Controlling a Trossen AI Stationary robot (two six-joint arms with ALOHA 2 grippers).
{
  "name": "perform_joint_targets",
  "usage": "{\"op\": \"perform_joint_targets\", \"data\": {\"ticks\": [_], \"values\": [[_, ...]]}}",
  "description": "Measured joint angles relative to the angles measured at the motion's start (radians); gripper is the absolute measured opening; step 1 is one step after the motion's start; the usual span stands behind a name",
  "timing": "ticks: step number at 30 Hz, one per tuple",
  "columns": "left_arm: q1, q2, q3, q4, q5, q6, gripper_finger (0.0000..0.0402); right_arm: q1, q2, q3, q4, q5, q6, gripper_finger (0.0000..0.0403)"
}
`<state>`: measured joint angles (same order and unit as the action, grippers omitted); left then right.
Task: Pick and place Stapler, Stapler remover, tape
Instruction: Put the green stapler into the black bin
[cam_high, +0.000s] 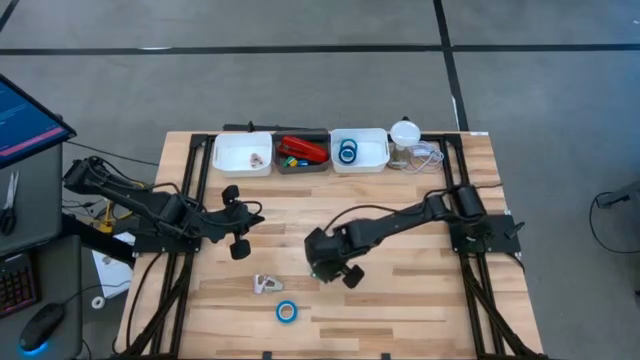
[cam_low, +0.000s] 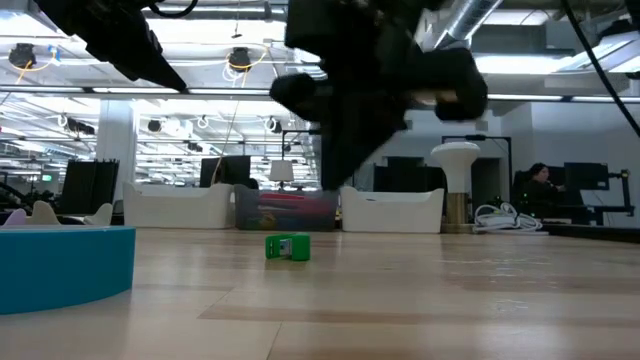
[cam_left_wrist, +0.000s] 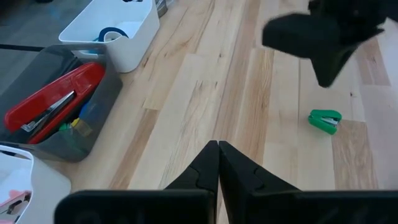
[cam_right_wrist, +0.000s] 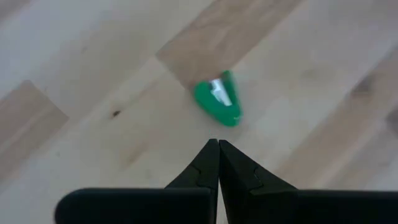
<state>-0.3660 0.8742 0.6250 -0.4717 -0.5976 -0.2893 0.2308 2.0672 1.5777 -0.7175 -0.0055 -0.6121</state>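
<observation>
The red stapler (cam_high: 303, 150) (cam_left_wrist: 56, 102) lies in the grey middle bin (cam_high: 280, 165) at the table's far edge. Two blue tape rolls (cam_high: 348, 152) sit in the white bin to its right. A third roll (cam_high: 287, 311) (cam_low: 60, 265) lies flat near the near edge, with a pale staple remover (cam_high: 266, 284) just beyond it. A small green claw-shaped piece (cam_right_wrist: 217, 102) (cam_low: 288, 247) (cam_left_wrist: 325, 121) lies on the wood at mid-table. My right gripper (cam_right_wrist: 217, 146) (cam_high: 322, 262) hovers shut just above it. My left gripper (cam_left_wrist: 217, 148) (cam_high: 240, 215) waits shut over the left-centre.
A white bin (cam_high: 242, 153) on the far left holds a small pinkish item. A white lamp-like object and coiled cable (cam_high: 408, 145) stand at the far right of the bins. Bare wood lies between the bins and the arms.
</observation>
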Motion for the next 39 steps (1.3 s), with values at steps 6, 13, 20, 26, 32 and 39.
{"op": "perform_joint_targets", "data": {"ticks": [6,13,20,26,32,39], "values": [[0.000,0.000,0.000,0.000,0.000,0.000,0.0003,-0.001,0.068,0.192,-0.154,0.011,-0.028,0.0000],[0.000,0.000,0.000,-0.015,0.000,0.000,0.0003,0.028,0.156,0.241,-0.198,0.093,-0.086,0.0000],[0.000,0.000,0.000,-0.026,-0.001,0.029,0.0003,0.062,0.200,0.240,-0.186,0.140,-0.099,0.0000],[0.000,0.000,0.000,-0.026,-0.001,0.030,0.0003,0.060,0.169,0.252,-0.139,0.143,-0.073,0.0000],[0.000,0.000,0.000,-0.026,-0.001,0.030,0.0003,0.061,0.168,0.276,-0.113,0.132,-0.068,0.0010],[0.000,0.000,0.000,-0.026,-0.001,0.030,0.0003,0.055,0.168,0.276,-0.107,0.084,-0.026,0.0090]]}}
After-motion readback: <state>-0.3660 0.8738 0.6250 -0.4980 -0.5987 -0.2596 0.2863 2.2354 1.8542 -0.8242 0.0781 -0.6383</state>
